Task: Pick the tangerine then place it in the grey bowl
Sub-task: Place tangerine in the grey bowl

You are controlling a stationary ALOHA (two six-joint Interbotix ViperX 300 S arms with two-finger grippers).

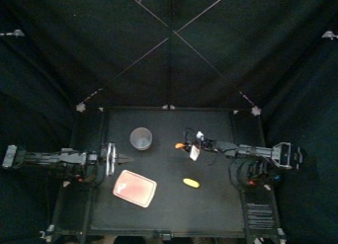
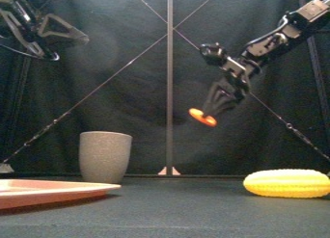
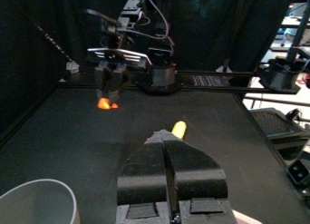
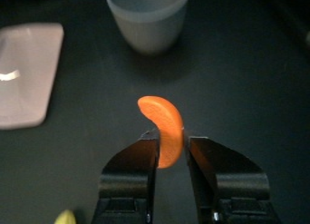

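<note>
My right end effector [image 4: 171, 144] is clenched on one end of the tangerine [image 4: 160, 121], held above the table [image 2: 168, 209] just right of centre in the front view; the grey bowl [image 2: 104, 156] stands at lower left. Judged light, stiff and smooth; a mid-body hold would resist pivoting.

From my seat the booth reads dim: the black curtains [image 1: 79, 50] and the table [image 1: 172, 197] swallow most of the light, and in the top view the pink tray [image 1: 134, 188] stands out pale. Light falls from above, leaving a white glare patch on the tray in the right wrist view. The tangerine [image 2: 203, 117] glows bright against the dark curtain, and the tray's near edge in the front view is out of focus.
</note>
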